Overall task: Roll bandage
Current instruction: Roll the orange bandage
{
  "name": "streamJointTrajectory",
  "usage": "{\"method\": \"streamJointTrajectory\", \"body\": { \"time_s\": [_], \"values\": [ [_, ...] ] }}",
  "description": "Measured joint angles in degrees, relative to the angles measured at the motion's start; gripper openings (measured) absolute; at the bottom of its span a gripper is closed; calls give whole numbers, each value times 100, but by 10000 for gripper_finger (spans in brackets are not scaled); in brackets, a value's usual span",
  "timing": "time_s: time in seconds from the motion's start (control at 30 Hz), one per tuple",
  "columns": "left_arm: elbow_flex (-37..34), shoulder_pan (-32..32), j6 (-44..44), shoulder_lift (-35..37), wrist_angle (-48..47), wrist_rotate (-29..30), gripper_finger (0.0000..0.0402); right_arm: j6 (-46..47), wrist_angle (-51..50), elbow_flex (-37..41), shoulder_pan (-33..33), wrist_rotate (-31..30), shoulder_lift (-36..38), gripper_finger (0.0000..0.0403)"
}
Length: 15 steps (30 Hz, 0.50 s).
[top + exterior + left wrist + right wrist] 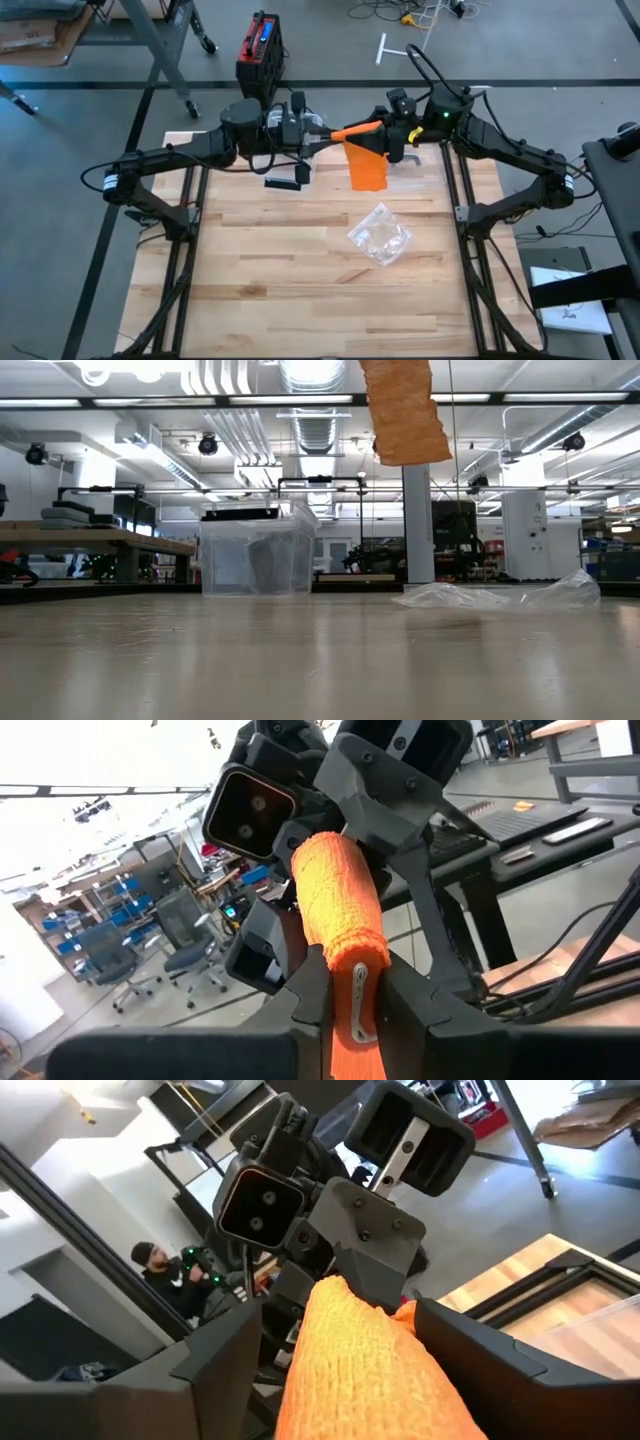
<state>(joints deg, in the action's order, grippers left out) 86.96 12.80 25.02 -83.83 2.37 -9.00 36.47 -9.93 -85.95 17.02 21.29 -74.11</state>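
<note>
While left fingers (345,1010) pinch orange bandage (366,160), right fingers (330,1355) wide, wooden table (300,260), workshop beyond

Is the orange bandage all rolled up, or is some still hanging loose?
Partly rolled. The orange bandage is a roll between the left gripper and right gripper, and its loose end hangs above the table.
</note>
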Motion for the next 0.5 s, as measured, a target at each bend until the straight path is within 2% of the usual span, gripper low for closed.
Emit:
{"method": "streamJointTrajectory", "body": {
  "time_s": [0.23,0.5],
  "values": [
    [0,2,9,20,0,32,45,-146,-25,0,36,30,6,272],
    [0,13,151,83,-56,71,46,-401,-267,0,153,65,70,268]
  ]
}}
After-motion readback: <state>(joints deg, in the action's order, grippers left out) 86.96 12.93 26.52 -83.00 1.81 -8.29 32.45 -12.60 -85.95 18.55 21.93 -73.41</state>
